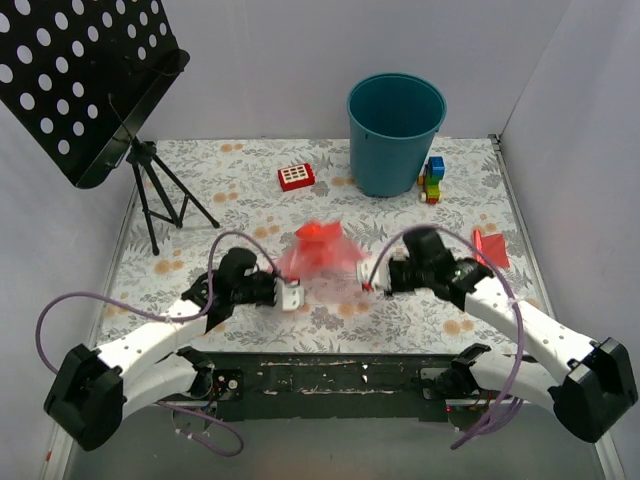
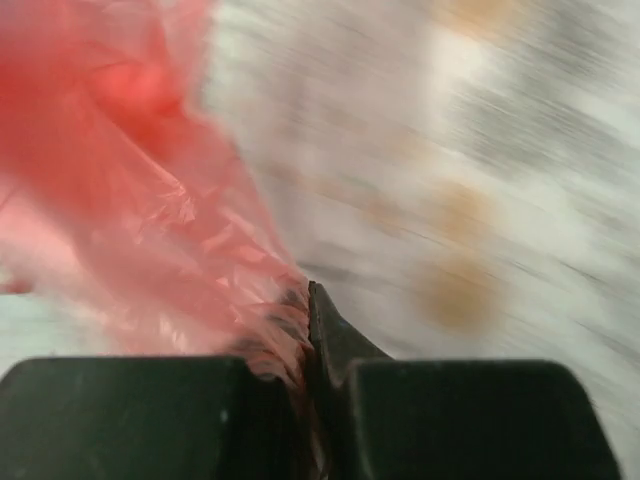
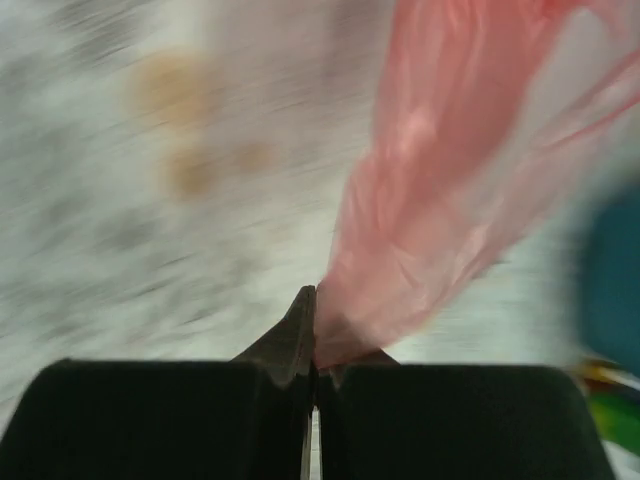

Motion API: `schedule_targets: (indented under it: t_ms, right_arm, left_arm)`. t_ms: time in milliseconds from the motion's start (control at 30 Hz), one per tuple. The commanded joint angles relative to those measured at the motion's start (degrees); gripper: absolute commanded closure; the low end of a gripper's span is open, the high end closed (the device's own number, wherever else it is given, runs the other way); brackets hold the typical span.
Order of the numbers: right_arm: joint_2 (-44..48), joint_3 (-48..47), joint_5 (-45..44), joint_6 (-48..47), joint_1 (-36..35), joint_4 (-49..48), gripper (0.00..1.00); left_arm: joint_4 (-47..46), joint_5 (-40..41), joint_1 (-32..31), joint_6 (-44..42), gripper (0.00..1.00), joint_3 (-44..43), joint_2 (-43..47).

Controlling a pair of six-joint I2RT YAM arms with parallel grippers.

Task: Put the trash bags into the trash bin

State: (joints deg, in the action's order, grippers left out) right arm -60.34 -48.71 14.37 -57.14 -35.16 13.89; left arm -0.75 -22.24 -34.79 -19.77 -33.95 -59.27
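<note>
A translucent red-pink trash bag (image 1: 320, 252) hangs blurred between my two grippers, above the middle of the table. My left gripper (image 1: 292, 296) is shut on its left edge; in the left wrist view the film (image 2: 150, 230) bunches into the closed jaws (image 2: 305, 330). My right gripper (image 1: 368, 275) is shut on the bag's right edge; in the right wrist view the film (image 3: 450, 200) rises from the closed jaws (image 3: 318, 340). The teal-blue trash bin (image 1: 395, 132) stands upright and open at the back, apart from the bag. It shows as a blur in the right wrist view (image 3: 610, 280).
A small red block with a white grid (image 1: 296, 177) lies left of the bin. A colourful toy block stack (image 1: 432, 180) stands right of it. A flat red piece (image 1: 491, 248) lies at the right. A perforated black stand on a tripod (image 1: 150, 190) occupies the back left.
</note>
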Motion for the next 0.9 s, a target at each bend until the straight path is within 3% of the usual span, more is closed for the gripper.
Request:
schedule_targets:
  t_ms: [0,100,167,200,267,367,433,533,667,767,800,867]
  right_arm:
    - [20.66,6.07,11.03,-1.48,-7.28,32.78,0.99]
    - [25.35,5.21,11.03,-1.48,-7.82,32.78,0.99]
    - [23.52,1.97,11.03,-1.48,-7.82,32.78,0.99]
    - [21.51,-0.05,1.98,16.27,-7.82,18.42,0.99]
    - [16.77,-4.10,-0.12,25.46,-7.82,17.05,0.99]
    - [9.12,-8.50,-9.94,41.35,-7.21,15.03,0.99]
    - [5.51,-9.38,-11.82,46.93,-4.24,11.53,0.99]
    - [-3.96,-15.94,-10.16,48.71,-0.89,9.31,0.99]
    - [-28.19,-41.73,-1.85,50.10,8.41,19.30,0.99]
    - [-49.99,-81.56,14.41,55.81,16.94,35.03,0.99]
    - [-53.27,-90.16,13.59,53.65,16.79,33.67,0.99]
    - [-52.26,-93.67,13.57,55.89,17.48,20.90,0.99]
  left_arm:
    - [19.56,-12.83,-1.25,3.15,1.00,4.33,21.44]
    - [19.48,-9.59,-2.04,6.04,1.00,2.85,25.60]
    - [20.87,-6.61,-2.74,13.05,1.00,-1.26,24.21]
    - [22.45,-4.15,-3.35,17.09,1.00,-4.33,22.20]
    - [23.95,5.04,-3.97,31.39,1.00,-10.05,16.76]
    - [29.73,29.45,-3.89,52.41,1.00,-18.49,4.73]
    - [37.97,37.68,-3.89,60.26,1.00,-23.33,-3.53]
    - [40.75,37.53,-3.71,63.45,1.00,-27.56,-11.46]
    - [33.56,48.06,0.66,61.01,1.00,-39.22,-19.03]
    - [29.50,51.50,5.24,57.83,1.00,-57.90,-27.36]
    - [29.32,52.73,6.12,57.83,1.00,-65.64,-31.48]
    - [29.49,55.19,6.40,58.79,1.00,-90.70,-40.96]
